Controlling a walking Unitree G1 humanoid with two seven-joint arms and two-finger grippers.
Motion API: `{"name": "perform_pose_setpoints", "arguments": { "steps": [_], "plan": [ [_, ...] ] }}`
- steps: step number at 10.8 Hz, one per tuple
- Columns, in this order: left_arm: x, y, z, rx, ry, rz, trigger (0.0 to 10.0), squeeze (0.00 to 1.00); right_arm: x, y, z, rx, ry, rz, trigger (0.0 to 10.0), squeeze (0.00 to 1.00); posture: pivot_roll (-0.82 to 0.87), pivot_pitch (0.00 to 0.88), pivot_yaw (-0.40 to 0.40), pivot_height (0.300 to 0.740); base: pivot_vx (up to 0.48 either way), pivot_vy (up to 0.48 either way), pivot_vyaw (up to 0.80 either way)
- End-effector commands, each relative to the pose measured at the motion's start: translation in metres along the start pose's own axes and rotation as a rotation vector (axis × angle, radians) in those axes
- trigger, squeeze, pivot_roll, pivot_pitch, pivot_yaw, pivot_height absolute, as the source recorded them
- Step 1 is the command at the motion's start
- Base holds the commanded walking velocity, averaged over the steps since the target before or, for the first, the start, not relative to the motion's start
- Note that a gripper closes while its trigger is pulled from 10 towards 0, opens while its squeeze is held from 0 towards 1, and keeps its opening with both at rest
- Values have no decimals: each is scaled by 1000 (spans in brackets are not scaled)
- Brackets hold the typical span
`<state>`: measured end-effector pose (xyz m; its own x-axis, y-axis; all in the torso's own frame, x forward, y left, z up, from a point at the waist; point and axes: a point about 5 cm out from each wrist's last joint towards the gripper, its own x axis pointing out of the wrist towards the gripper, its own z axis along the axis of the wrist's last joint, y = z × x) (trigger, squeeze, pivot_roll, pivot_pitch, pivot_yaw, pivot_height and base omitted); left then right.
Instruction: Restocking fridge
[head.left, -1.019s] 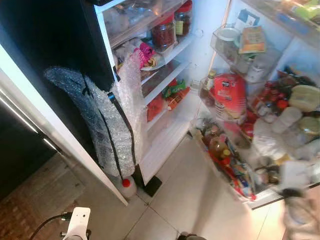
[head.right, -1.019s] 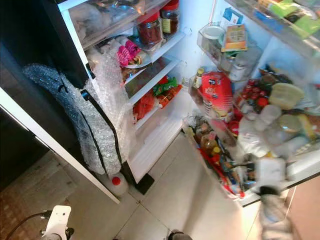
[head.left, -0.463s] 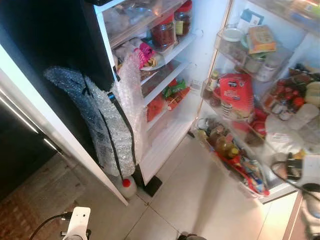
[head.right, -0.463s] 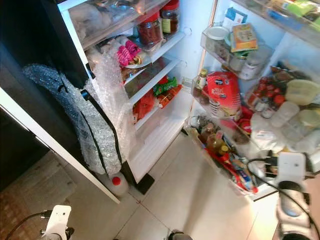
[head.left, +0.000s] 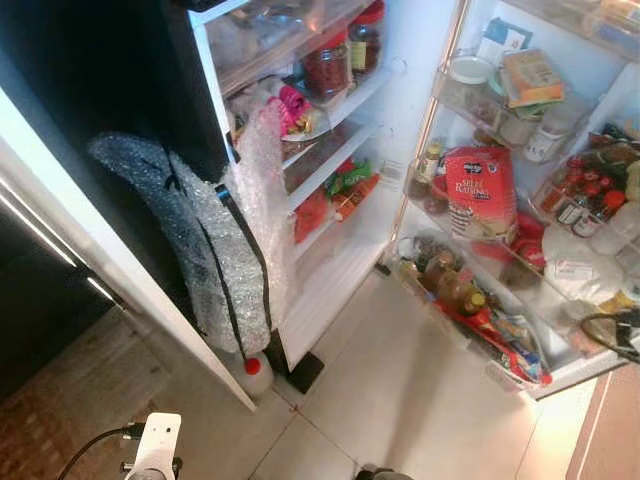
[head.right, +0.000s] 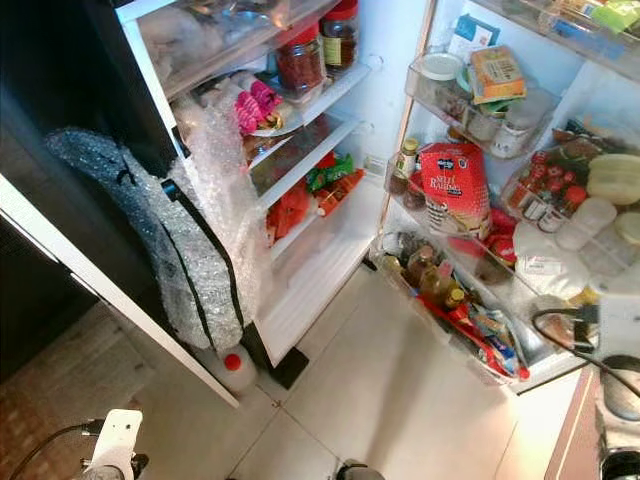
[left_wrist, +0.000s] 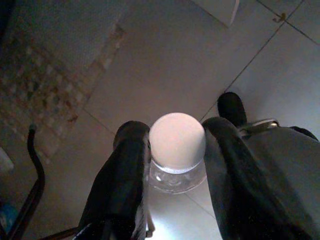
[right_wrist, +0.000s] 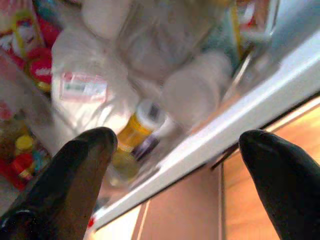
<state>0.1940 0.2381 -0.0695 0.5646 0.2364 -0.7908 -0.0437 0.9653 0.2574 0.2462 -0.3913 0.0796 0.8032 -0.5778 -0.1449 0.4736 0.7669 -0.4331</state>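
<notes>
Bottle in our left gripper
Fingers clamp the bottle (white cap); right gripper gapes at the fridge door edge.

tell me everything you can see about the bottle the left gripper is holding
The bottle is clear plastic with a round white cap, seen cap-end on, so its body is mostly hidden. The left gripper is shut on it, one black finger against each side just below the cap. It hangs above the tiled floor, touching nothing else. No label or contents can be made out.
</notes>
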Motion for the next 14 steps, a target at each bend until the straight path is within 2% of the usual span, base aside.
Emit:
{"name": "perform_pose_setpoints", "arguments": {
  "steps": [1,2,3,4,6,7,8,9,10,12,14],
  "plan": [
    [-1,4,-10,24,36,12,10000,0,-6,12,-17,46,82,39,10000,0,-220,179,24,740,0,0,0],
    [-1,4,-11,23,37,11,10000,0,-20,44,-39,61,176,153,10000,0,-213,180,27,740,0,0,0],
    [-1,4,-11,21,37,13,10000,0,-46,81,-67,77,296,275,10000,0,-205,181,29,740,0,0,0],
    [-1,4,-11,20,37,14,10000,0,-62,98,-83,114,371,316,10000,0,-204,181,31,740,0,0,0],
    [-1,6,-11,28,38,14,10000,0,-122,148,-121,180,581,457,10000,0,-201,172,35,740,0,0,0],
    [-1,6,-12,32,38,13,10000,0,-136,159,-126,173,609,506,10000,0,-193,162,32,740,0,0,0],
    [-2,5,-12,23,38,15,10000,0,-148,170,-129,69,603,603,10000,0,-189,158,30,740,0,0,0],
    [-2,5,-13,11,40,19,10000,0,-150,173,-129,47,595,620,10000,0,-181,143,13,740,0,0,0],
    [-2,4,-14,-1,42,24,10000,0,-149,177,-125,-12,553,674,10000,0,-177,137,6,740,0,0,0],
    [-2,0,-16,-11,49,22,10000,0,-132,173,-114,-31,510,645,10000,0,-170,114,-13,740,0,0,0],
    [-3,-2,-18,-11,56,19,10000,0,-124,177,-103,-35,456,650,10000,0,-165,102,-15,740,0,0,222]
  ]
}}
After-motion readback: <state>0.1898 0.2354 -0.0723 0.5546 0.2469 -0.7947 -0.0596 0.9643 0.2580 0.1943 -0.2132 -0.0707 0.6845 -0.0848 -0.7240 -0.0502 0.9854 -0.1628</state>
